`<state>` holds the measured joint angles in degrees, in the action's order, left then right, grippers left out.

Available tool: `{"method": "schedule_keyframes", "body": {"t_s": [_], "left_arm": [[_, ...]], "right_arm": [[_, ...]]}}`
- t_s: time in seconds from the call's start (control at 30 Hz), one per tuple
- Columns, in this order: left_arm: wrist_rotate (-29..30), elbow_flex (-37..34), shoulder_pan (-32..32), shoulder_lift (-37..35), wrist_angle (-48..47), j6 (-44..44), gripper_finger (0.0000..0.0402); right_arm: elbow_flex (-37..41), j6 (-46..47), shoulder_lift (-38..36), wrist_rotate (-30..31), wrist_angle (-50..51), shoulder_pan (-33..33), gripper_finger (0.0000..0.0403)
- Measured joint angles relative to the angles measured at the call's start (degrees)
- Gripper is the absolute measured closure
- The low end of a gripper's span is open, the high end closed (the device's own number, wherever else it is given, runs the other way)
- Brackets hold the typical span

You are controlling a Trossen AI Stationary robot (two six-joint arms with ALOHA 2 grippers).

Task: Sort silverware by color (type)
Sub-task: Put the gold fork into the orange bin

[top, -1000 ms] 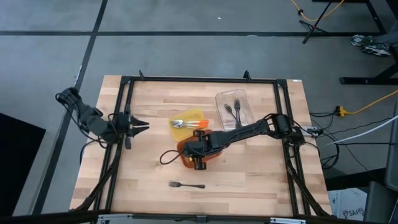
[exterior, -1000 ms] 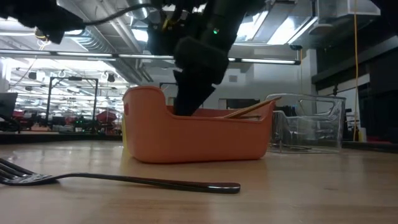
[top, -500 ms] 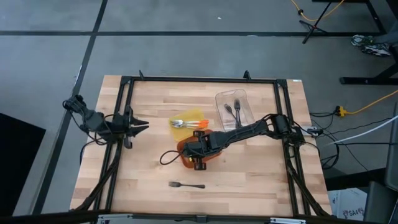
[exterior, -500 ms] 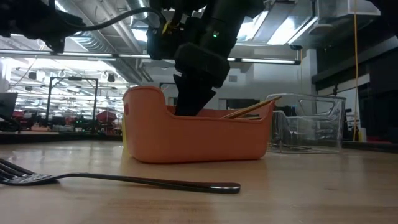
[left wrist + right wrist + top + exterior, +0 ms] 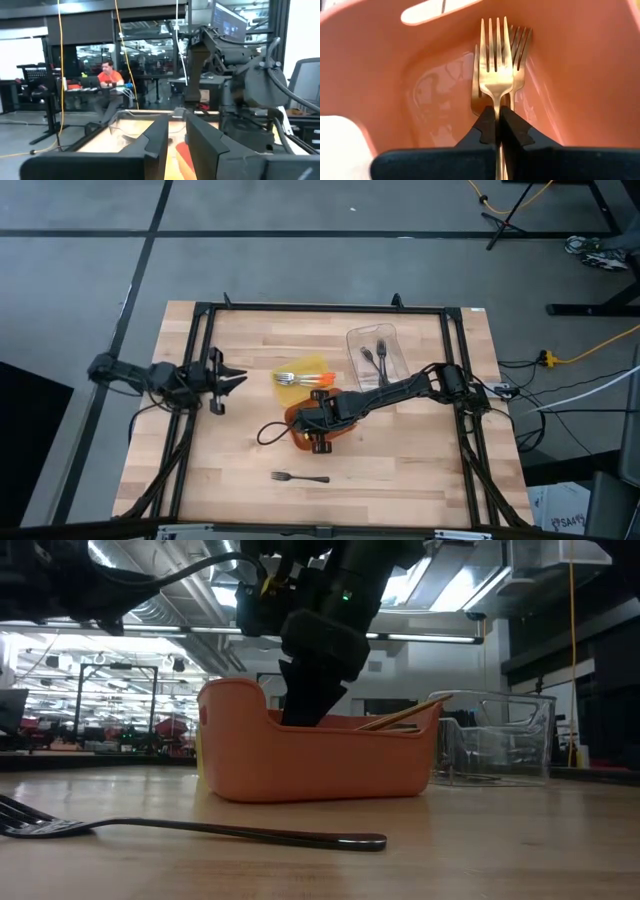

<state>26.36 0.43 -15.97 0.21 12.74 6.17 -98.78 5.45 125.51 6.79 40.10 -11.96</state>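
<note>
The left gripper (image 5: 232, 377) has shifted slightly along the table's left side, its fingers a little apart and empty. The right gripper (image 5: 497, 131) stays clamped on a gold fork (image 5: 495, 65) inside the orange tray (image 5: 297, 438); release comes next. A black fork (image 5: 299, 477) waits near the front edge.

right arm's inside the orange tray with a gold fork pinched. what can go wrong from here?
1. The right end effector is shut on a gold fork by its thin handle only; the fork could pivot or slip on release.
2. It sits over other gold forks in the orange tray; dropped from there it may land crossed or tangled with them.
3. The end effector is low between the tray walls, so a sideways exit might drag or tip the tray.
</note>
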Motion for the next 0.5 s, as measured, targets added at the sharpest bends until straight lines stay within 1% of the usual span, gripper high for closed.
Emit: {"method": "schedule_keyframes", "body": {"t_s": [0.17,0.33,0.4,0.5], "left_arm": [[-7.1,0.0,8.3,0.0,-0.8,-0.1,0.0338],[-15.9,0.0,15.2,0.0,-3.7,-3.0,0.0338],[-17.8,0.0,17.0,0.0,-5.8,-3.0,0.0338],[-19.0,0.0,19.0,0.0,-8.5,-3.1,0.0338]], "right_arm": [[0.0,0.0,0.0,0.0,0.0,0.0,0.0402],[0.0,0.0,0.0,0.0,0.0,0.0,0.0402],[0.0,0.0,0.0,0.0,0.0,0.0,0.0402],[0.0,0.0,-0.1,0.0,0.0,0.0,0.0402]]}}
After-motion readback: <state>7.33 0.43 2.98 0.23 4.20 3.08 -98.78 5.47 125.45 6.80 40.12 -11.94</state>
